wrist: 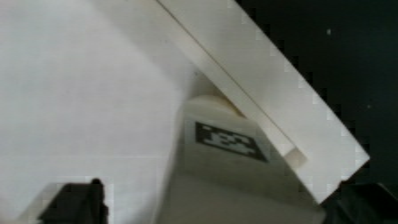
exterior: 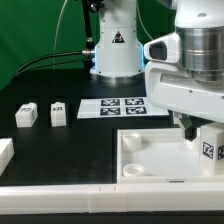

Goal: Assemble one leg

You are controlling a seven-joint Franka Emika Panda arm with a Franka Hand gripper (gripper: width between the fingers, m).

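The leg, a small white block with a black-and-white marker, stands upright at the corner of the big white tray-like piece on the exterior view's right. My gripper is down over it. In the wrist view the leg sits between the two dark fingertips. One fingertip is apart from the leg with white tray showing in the gap; the other is right at its side. The gripper is open astride the leg. The tray's raised rim runs just behind the leg.
Two more small white legs lie on the black table at the exterior view's left. The marker board lies behind the tray. A long white bar lies along the front, and another white piece at the far left.
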